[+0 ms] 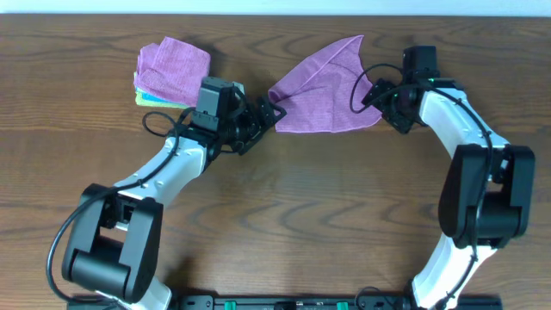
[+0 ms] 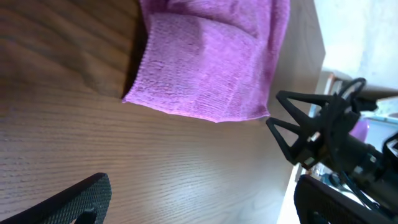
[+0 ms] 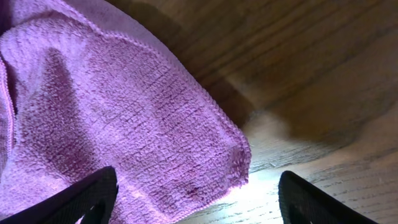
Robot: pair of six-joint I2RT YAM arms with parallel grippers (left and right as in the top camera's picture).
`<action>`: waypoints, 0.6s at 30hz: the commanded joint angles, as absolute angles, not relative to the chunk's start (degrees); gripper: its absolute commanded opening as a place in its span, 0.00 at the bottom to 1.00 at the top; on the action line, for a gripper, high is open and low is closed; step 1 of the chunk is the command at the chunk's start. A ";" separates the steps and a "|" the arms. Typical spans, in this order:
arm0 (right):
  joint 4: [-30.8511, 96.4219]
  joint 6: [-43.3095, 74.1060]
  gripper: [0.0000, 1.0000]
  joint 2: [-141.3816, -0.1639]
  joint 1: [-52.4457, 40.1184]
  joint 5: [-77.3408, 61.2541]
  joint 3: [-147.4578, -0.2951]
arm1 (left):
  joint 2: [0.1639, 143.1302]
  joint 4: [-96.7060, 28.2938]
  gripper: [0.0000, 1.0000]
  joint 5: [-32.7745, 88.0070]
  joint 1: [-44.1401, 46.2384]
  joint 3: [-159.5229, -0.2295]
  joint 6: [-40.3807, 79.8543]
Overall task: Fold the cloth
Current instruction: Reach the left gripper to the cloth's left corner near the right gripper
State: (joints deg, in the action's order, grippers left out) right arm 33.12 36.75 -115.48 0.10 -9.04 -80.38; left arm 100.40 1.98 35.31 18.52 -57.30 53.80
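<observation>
A purple cloth lies loosely on the wooden table at the back centre, partly doubled over with a raised point at its far edge. My left gripper is open and empty just off the cloth's left corner. In the left wrist view the cloth lies ahead of the open fingers, apart from them. My right gripper is open at the cloth's right corner. In the right wrist view that corner lies flat between the spread fingers, not gripped.
A stack of folded cloths, purple on top with green and yellow edges below, sits at the back left. The table's far edge runs just behind the cloth. The right arm's gripper shows in the left wrist view.
</observation>
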 commanded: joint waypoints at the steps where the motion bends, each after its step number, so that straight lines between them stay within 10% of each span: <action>1: 32.97 37.71 0.82 -117.03 0.21 -9.17 -80.38 | 103.00 2.48 0.95 33.36 18.92 -58.02 54.19; 18: 32.56 37.65 0.80 -117.27 0.19 -11.00 -80.38 | 115.52 18.41 0.95 32.64 19.59 -58.02 54.94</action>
